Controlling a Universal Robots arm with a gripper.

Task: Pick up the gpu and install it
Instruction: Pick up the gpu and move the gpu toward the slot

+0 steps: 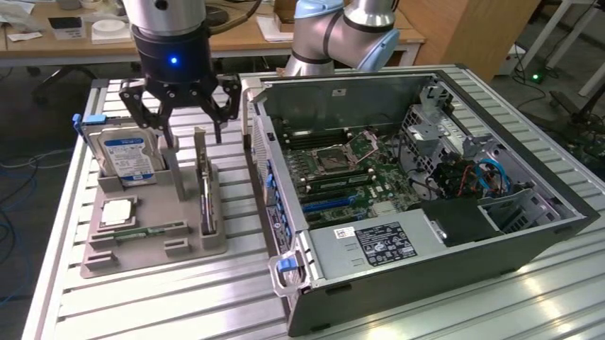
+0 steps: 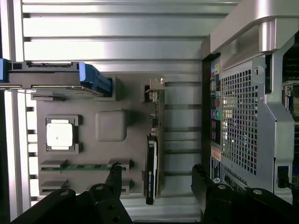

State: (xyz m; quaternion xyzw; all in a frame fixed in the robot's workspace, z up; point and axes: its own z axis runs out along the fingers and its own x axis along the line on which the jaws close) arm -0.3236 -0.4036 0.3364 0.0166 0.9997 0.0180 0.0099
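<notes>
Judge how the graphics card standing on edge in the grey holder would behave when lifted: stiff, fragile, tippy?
Probably stiff: the graphics card is a flat board, so it should not sag. Perhaps fragile: its green circuit edge looks bare. It might tip if nudged, standing thin on edge in the grey holder.

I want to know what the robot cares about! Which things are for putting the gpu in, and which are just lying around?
For the job:
gpu, standing on edge in the gray holder
open fingers above the gpu
computer case, side off

Just lying about, in the same holder:
hard drive
CPU chip
memory stick
</notes>
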